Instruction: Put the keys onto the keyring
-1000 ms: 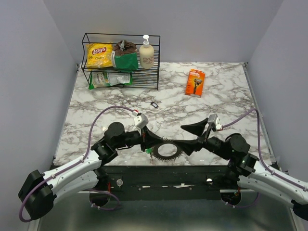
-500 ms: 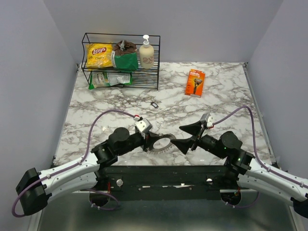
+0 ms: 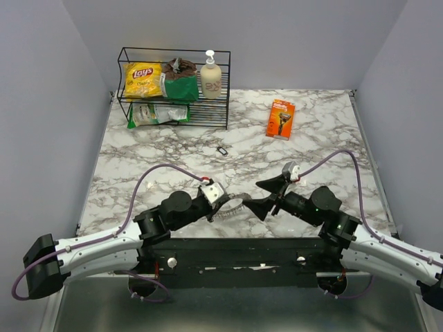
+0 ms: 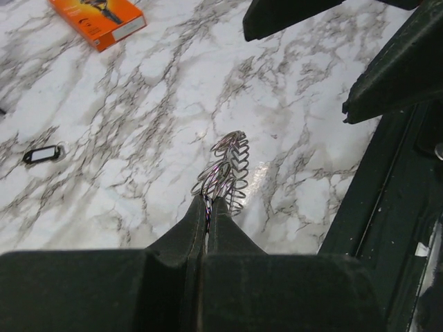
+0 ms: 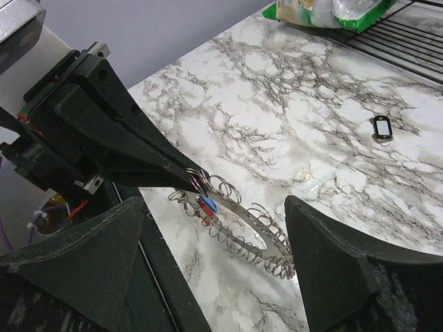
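Observation:
My left gripper (image 3: 221, 205) (image 4: 208, 202) is shut on the rim of the keyring (image 3: 234, 204) (image 4: 228, 162) (image 5: 277, 242), a silvery loop fringed with small wire rings, held tilted well above the marble near the table's front edge. Keys with a red and a blue head (image 5: 208, 205) hang on the loop right beside the left gripper's tip (image 5: 192, 180). My right gripper (image 3: 252, 195) (image 5: 213, 228) stands open, its two black fingers (image 5: 90, 256) just right of the loop without touching it. A small black key tag (image 3: 222, 150) (image 4: 41, 154) (image 5: 382, 128) lies alone farther back.
An orange box (image 3: 280, 118) (image 4: 97, 17) lies at the back right of the marble table (image 3: 311, 152). A black wire rack (image 3: 173, 111) with chip bags and a soap bottle stands at the back left. The dark base rail (image 3: 228, 245) runs along the near edge.
The left gripper has carried the keyring a little lower, turning it. The right gripper has moved down a little, staying open.

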